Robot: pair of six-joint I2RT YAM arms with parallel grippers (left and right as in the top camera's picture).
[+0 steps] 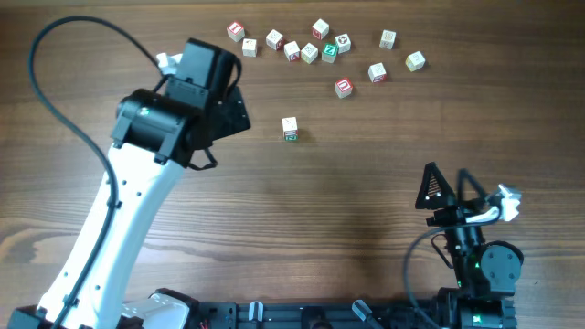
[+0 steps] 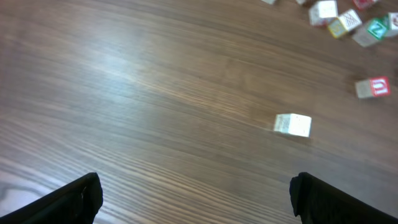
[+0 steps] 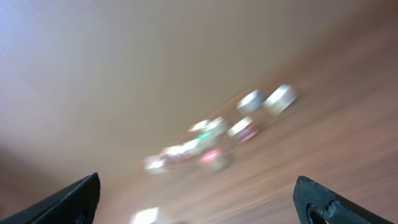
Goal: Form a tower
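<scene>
Seemingly between placements: left pincer (image 2: 199,208) and right pincer (image 1: 450,188) both gape empty, tower (image 1: 290,129) mid-bench; next, fetch a far-edge cube (image 1: 292,50).

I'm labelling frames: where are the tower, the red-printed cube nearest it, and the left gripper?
tower (image 1: 290,129): overhead view, mid-stack.
red-printed cube (image 1: 344,88): overhead view, top face.
left gripper (image 2: 196,200): left wrist view, midway between open fingertips.

Worktop (image 1: 366,201): dark brown wood-grain surface, grain running left to right in the overhead view. Lighting: even, with a soft pale sheen in the left wrist view.
</scene>
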